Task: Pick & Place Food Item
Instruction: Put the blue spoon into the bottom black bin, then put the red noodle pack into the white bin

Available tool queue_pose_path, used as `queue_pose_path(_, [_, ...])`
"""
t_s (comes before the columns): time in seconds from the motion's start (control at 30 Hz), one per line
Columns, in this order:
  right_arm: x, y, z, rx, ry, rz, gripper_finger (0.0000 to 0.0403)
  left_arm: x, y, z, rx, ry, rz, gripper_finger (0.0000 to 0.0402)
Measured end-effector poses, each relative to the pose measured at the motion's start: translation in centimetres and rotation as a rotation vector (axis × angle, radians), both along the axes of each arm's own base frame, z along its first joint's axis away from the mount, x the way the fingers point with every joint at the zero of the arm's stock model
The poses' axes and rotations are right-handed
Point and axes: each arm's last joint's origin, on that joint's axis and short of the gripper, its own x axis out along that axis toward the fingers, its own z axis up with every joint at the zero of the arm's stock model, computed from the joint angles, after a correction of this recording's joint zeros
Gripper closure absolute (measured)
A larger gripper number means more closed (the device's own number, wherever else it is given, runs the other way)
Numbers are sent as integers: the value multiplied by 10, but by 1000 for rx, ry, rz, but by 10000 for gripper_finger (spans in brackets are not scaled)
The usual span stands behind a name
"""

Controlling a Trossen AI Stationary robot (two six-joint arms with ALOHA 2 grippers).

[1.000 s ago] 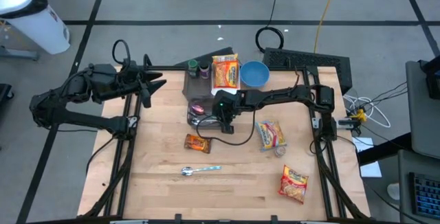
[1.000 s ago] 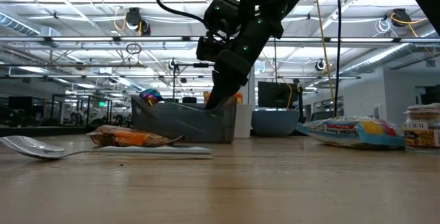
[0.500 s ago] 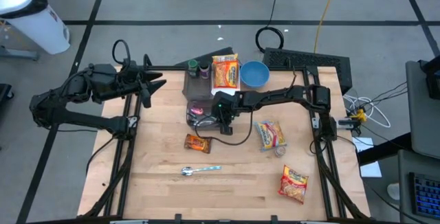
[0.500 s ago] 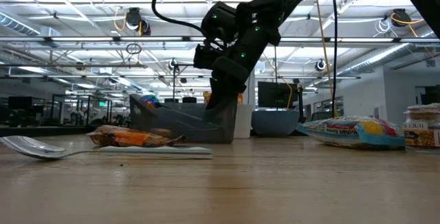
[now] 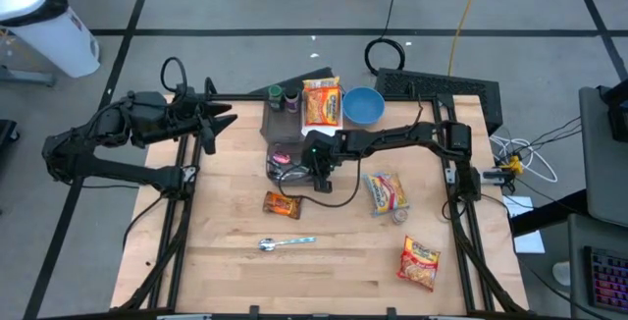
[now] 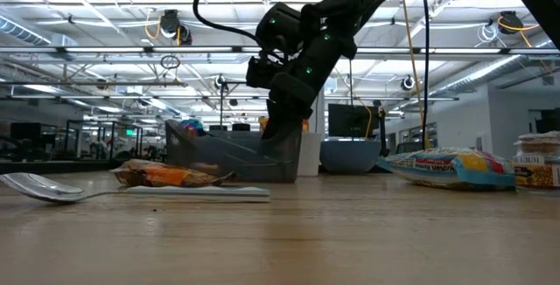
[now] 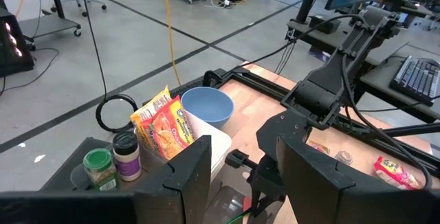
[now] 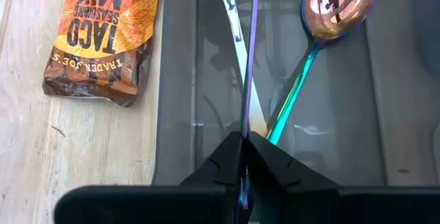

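Observation:
A grey tray (image 5: 285, 159) of utensils sits mid-table. My right gripper (image 5: 316, 170) reaches down into it and is shut on a thin iridescent utensil (image 8: 249, 59) seen edge-on. An iridescent spoon (image 8: 330, 7) and a silver utensil (image 8: 230, 4) lie in the tray beside it. The orange taco seasoning packet (image 5: 282, 204) lies flat on the table just outside the tray's near wall. Two noodle packets (image 5: 386, 192) (image 5: 420, 261) lie toward the right. My left gripper (image 7: 240, 176) hangs open above the table's far left corner, holding nothing. My right gripper pinches the thin iridescent utensil (image 8: 245, 124) between its two fingertips (image 8: 227, 157). The fingers slant down into the tray from the table's right and lie along the utensil. The utensil runs straight on from the fingertips inside the tray; which end is held cannot be told.
A white box holding a noodle packet (image 5: 322, 104), a blue bowl (image 5: 363, 105) and two spice jars (image 5: 283, 96) stand at the far edge. A silver spoon (image 5: 285, 243) lies on the table toward the near edge. Bare wood shows at the near left.
My right gripper has sunk a little deeper into the grey tray. An iridescent utensil end that stood above the tray's rim in the low view now sits lower. Over the last half second nothing has moved.

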Motion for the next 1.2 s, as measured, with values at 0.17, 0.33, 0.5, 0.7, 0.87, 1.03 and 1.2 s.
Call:
queue_pose_path(0.17, [0,-2,0,-1,-2,-4,359,0,0,0,-1,-1,1,231])
queue_pose_path(0.33, [-1,-5,0,-1,0,-11,323,0,0,0,-1,0,1,231])
queue_pose_path(0.5, [-3,-14,1,-2,-6,-37,294,0,0,-1,-2,9,1,231])
queue_pose_path(0.7, [-7,-30,24,5,-93,-112,282,-1,0,-3,-4,33,0,231])
queue_pose_path(0.87, [-14,-37,56,-2,-206,-148,286,-1,0,-3,-1,36,-1,231])
queue_pose_path(1.03, [-27,-48,96,51,-347,-250,285,-3,0,-3,6,34,-8,231])
queue_pose_path(1.2, [-47,-53,139,110,-493,-257,250,-12,-3,0,9,16,-70,231])
